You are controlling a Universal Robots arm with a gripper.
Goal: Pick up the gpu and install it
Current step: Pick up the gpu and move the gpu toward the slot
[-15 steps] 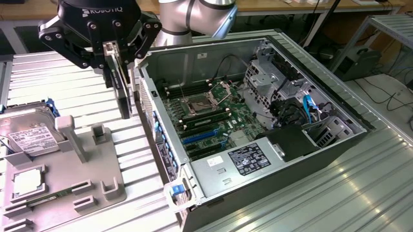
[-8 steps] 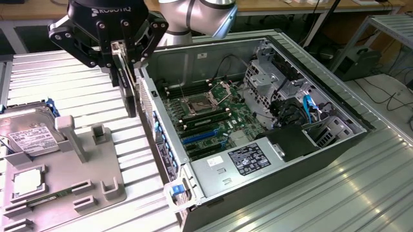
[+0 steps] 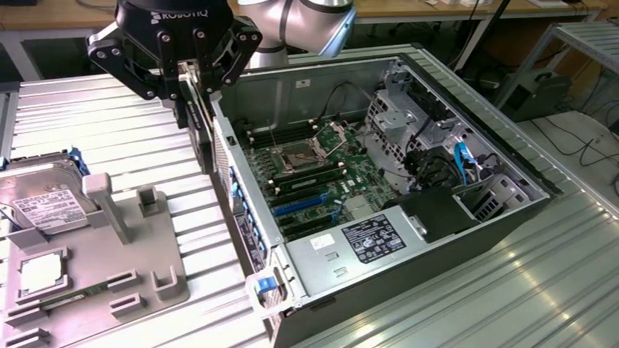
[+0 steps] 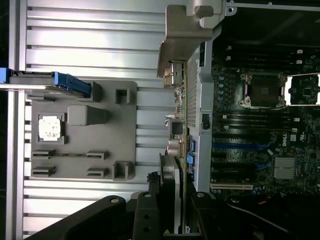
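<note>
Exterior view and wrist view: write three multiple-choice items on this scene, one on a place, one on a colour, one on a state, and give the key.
1. Where is the gpu?
A. Flat on the tray.
B. Hanging from the gripper at the edge of the computer case.
C. Seated in a motherboard slot.

2. What colour is the tray beside the case?
A. Red.
B. Green.
C. Grey.

3. How is the computer case?
A. Open, with the motherboard exposed.
B. Closed by a side panel.
C. Wrapped in plastic.

Key:
1 B: the card hangs edge-on in the gripper's grasp, beside the case wall.
2 C: its moulded surface is plain grey.
3 A: the board and its slots lie in plain sight.
</note>
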